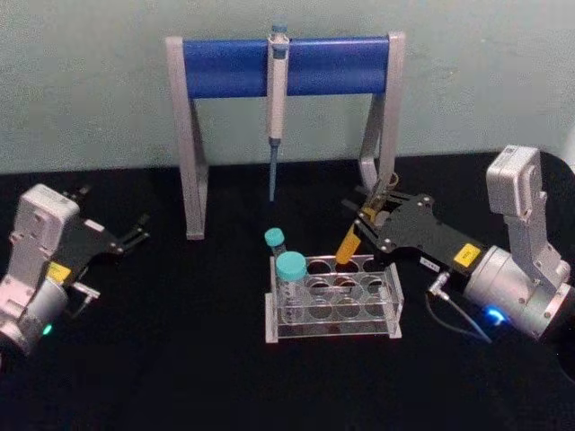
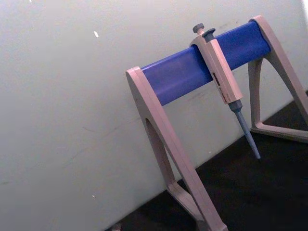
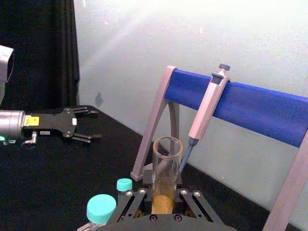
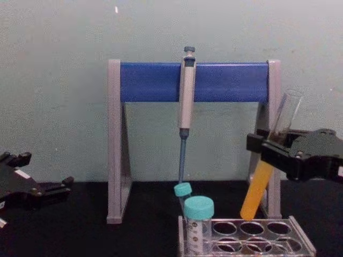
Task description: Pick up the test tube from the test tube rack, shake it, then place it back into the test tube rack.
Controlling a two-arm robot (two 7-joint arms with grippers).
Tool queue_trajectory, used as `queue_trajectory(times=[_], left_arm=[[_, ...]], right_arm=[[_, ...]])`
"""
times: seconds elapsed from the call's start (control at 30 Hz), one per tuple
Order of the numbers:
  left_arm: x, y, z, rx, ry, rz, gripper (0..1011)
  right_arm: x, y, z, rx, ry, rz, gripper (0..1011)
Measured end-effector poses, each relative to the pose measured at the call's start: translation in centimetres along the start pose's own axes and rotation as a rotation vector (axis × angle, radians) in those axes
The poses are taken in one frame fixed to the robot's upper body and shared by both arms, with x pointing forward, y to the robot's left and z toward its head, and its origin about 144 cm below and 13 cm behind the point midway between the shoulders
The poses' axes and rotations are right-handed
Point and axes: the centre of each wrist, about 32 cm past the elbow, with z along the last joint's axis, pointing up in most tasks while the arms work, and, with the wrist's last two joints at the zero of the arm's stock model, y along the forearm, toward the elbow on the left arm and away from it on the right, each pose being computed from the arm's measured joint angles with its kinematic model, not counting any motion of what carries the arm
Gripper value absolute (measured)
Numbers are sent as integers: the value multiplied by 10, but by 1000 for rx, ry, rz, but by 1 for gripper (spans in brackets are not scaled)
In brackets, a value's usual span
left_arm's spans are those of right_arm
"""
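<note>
1 tilted test tube point(image 4: 255, 195), middle hidden inside right gripper point(image 4: 269, 150) fingers point(image 4: 257, 143)

Two boxy silver-grey wrist housings are picked out now, the left wrist housing point(image 1: 38, 224) at the left edge, the right wrist housing point(image 1: 519, 193) at the far right. Flat black plates are worn by the left gripper point(image 1: 110, 214) and the right gripper point(image 1: 361, 218), each marked with a yellow label point(image 1: 466, 255). A green light point(image 1: 47, 329) is lit lower left, a blue light point(image 1: 490, 315) lower right. A thin grey cable point(image 1: 458, 314) is looped beneath. Silver screws point(image 3: 183, 192) are dotted along the black finger links at the bottom edge of the right wrist view.
</note>
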Motion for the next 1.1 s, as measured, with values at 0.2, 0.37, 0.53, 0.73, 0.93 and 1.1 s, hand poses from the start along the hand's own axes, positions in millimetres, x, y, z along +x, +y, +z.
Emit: queue_trajectory(times=[0.2,0.37,0.53,0.73,0.93,1.1], left_arm=[[0,0,0,0,0,0,1001],[0,0,0,0,0,0,1001],[0,0,0,0,0,0,1001],[0,0,0,0,0,0,1001],[0,0,0,0,0,0,1001],[0,0,0,0,0,0,1001]], right_arm=[[0,0,0,0,0,-1,222],[-1,2,1,-5,-6,10,222],[-1,9,-1,-8,-7,19,222],[1,19,-2,-9,-13,7,221],[9,25,-1,-1,-15,-34,221],[17,20,1,-3,-24,-69,222]])
